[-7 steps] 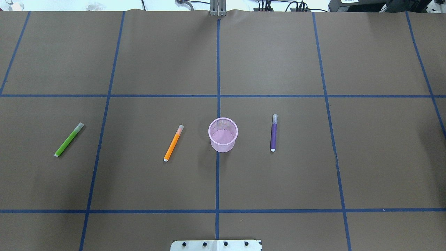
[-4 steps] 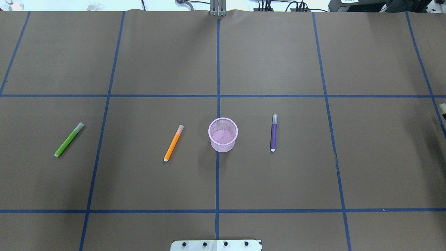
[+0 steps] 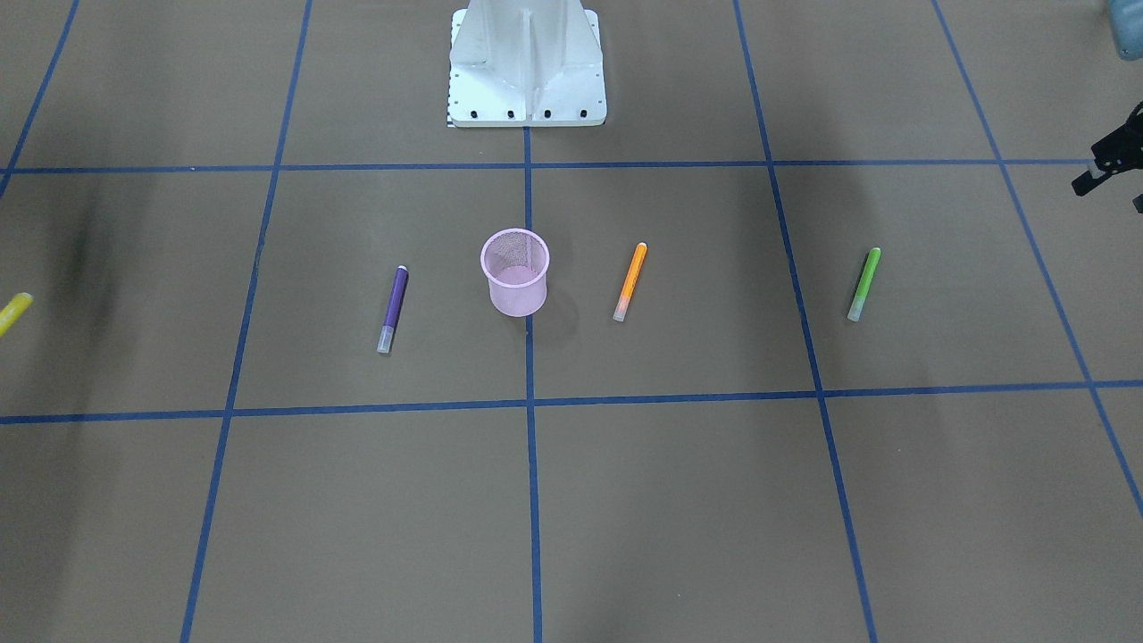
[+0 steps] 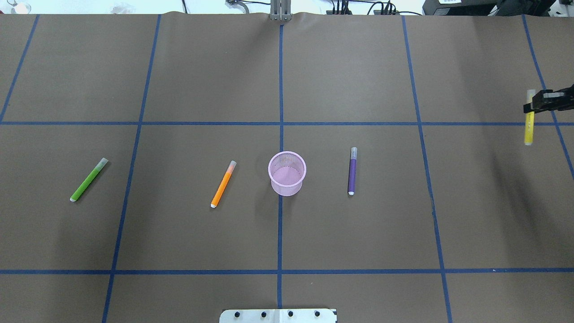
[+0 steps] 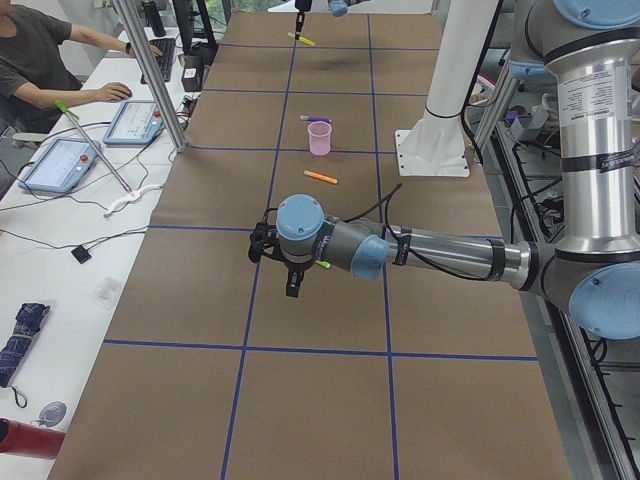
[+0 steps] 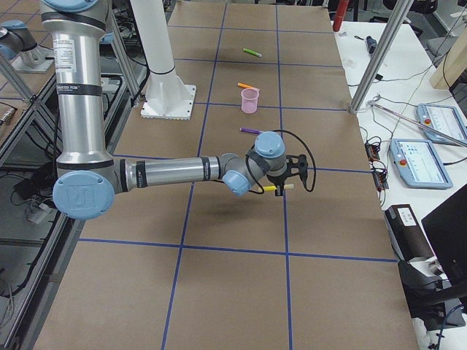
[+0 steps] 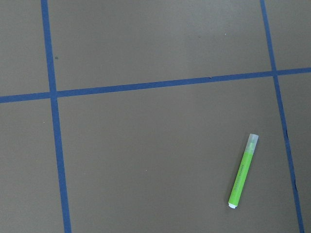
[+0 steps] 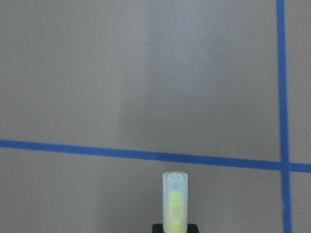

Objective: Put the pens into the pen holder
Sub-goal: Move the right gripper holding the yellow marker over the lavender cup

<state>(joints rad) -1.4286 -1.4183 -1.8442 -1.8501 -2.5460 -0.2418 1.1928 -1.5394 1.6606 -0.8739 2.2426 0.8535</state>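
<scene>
**A:** The right hand is in from the overhead's right edge, pinched on the yellow pen up near its cap. A second ago that edge was bare, then only a tip poked in.

**B:** So the carry is under way. The pen looks lifted clear of the tabletop, and it's well apart from the holder. That stands on the centre line with nothing in it.

**A:** The others haven't budged. The purple pen lies near the holder's right and the orange pen near its left. The green pen is far out left, and all three lie flat.

**B:** One in hand and three to go, I'd say. What do the other views add?

**A:** The right wrist camera shows the pale cap standing out of a black clamp, so the grip is real. The overhead shows only a dark bar across the pen. The front view catches just the pen's yellow end at its left edge, with the hand out of shot.

**B:** And the left hand?

**A:** The overhead misses it. The front view has it as a dark shape at the right edge, beyond the green pen. Its fingers are spread wide. Its wrist camera looks down on that pen with no fingers in frame.
</scene>
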